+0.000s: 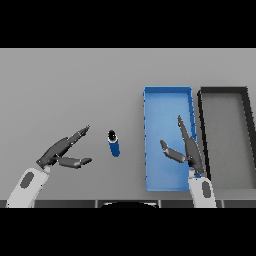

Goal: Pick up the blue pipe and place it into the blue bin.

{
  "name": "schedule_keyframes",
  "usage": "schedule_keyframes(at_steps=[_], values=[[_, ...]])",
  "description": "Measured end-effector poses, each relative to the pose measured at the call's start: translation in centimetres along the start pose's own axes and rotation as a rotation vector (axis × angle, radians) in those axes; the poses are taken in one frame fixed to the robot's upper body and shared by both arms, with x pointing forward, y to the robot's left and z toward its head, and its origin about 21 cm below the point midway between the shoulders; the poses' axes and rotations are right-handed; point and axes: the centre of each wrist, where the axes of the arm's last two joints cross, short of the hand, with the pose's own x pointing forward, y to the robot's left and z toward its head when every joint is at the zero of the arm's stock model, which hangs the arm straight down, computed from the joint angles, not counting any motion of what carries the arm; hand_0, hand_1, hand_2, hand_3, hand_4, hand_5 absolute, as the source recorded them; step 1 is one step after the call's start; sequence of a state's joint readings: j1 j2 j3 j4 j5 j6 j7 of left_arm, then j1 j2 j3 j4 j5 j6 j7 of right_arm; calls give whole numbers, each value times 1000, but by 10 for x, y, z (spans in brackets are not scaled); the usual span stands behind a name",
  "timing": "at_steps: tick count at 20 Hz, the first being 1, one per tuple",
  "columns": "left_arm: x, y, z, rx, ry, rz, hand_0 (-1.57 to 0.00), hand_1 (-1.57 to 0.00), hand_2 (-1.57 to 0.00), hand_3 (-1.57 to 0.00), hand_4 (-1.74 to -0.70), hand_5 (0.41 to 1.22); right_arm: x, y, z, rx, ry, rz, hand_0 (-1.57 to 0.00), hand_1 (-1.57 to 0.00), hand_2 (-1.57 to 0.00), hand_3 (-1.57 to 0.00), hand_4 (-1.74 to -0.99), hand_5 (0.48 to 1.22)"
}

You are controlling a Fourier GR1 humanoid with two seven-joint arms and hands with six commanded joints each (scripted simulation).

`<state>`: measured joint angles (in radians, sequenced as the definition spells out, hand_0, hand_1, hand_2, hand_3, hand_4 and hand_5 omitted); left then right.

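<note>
Two bins are sitting side by side — a blue bin (168,95) and a black bin (223,92) further right. The pipe (114,143) is standing on the table (70,85) between the left hand (64,150), fingers spread, and the blue bin — the right hand (187,147) is hovering over it, fingers apart.

Counter (75,85): plain grey, matt, smooth, no grain or sheen.
Blue pipe (114,145): saturated blue, smooth, plastic-looking, faint gloss along the side; dark at the open top end.
Blue bin (167,92): same bright blue, smooth, flat-finished walls and floor, hard plastic look, no reflections.
Black bin (223,90): black rim, matt; grey smooth floor inside.
Left hand (55,155): dark grey, hard shell look, slight satin sheen on the fingers (80,134); forearm casing white, smooth, with a grey inset.
Right hand (192,152): same dark satin finish, possibly metal or plastic, not clear from here; white smooth casing below.
</note>
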<state>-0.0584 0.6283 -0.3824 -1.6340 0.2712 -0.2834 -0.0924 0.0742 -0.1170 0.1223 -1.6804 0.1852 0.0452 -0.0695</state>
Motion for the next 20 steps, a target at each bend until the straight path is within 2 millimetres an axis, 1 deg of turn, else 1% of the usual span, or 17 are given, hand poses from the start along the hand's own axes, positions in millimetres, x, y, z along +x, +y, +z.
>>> schedule_keyframes(at_steps=[1,2,3,5,7,8,9,10,11,12,14,15,16,17,19,20], values=[[-1,-8,-2,-14,-4,-8,1,1,1,1,-1176,484,2,1,0,-4,1,-5,1,1,1,1,-1212,613],[2,-15,-8,-24,-9,-20,1,1,1,1,-1176,475,2,3,-1,-4,20,-10,1,1,1,1,-1217,615],[-1,-23,-9,-36,2,-24,1,1,1,1,-1181,469,2,1,1,-2,12,-11,1,1,1,1,-1221,618],[-3,-31,-16,-34,-10,-33,1,1,1,1,-1186,464,5,2,0,5,13,-12,1,1,1,1,-1223,620],[-7,-42,-27,-43,-7,-26,1,1,1,1,-1193,465,6,5,2,-2,21,-19,1,1,1,1,-1230,622],[-8,-42,-33,-41,-3,-28,1,1,1,1,-1200,467,6,6,4,-6,22,-15,1,1,1,1,-1231,623],[-12,-50,-38,-48,8,-16,1,1,1,1,-1206,468,7,5,4,-11,17,-16,1,1,1,1,-1229,622],[-14,-53,-43,-57,7,0,1,1,1,1,-1195,467,8,2,2,-16,27,-10,1,1,1,1,-1229,621],[-17,-57,-49,-62,17,6,1,1,1,1,-1191,467,6,5,4,-11,24,-17,1,1,1,1,-1223,618],[-20,-63,-56,-65,21,28,1,1,1,1,-1189,469,6,4,5,-11,15,-21,1,1,1,1,-1218,612],[-22,-61,-66,-71,17,39,1,1,1,1,-1172,464,3,3,6,-16,27,-7,1,1,1,1,-1208,608],[-24,-69,-70,-89,14,32,1,1,1,1,-1152,459,4,0,6,-23,26,-7,1,1,1,1,-1206,606],[-21,-72,-78,-88,13,12,1,1,1,1,-1136,459,5,4,6,-14,20,-18,1,1,1,1,-1204,607],[-22,-73,-83,-92,16,-5,1,1,1,1,-1131,462,5,3,5,-20,28,-14,1,1,1,1,-1201,605],[-24,-78,-93,-108,-8,29,1,1,1,1,-1171,495,2,1,6,-23,32,-18,1,1,1,1,-1204,607],[-24,-81,-96,-121,-19,53,1,1,1,1,-1192,513,4,0,6,-23,23,-19,1,1,1,1,-1207,607]])
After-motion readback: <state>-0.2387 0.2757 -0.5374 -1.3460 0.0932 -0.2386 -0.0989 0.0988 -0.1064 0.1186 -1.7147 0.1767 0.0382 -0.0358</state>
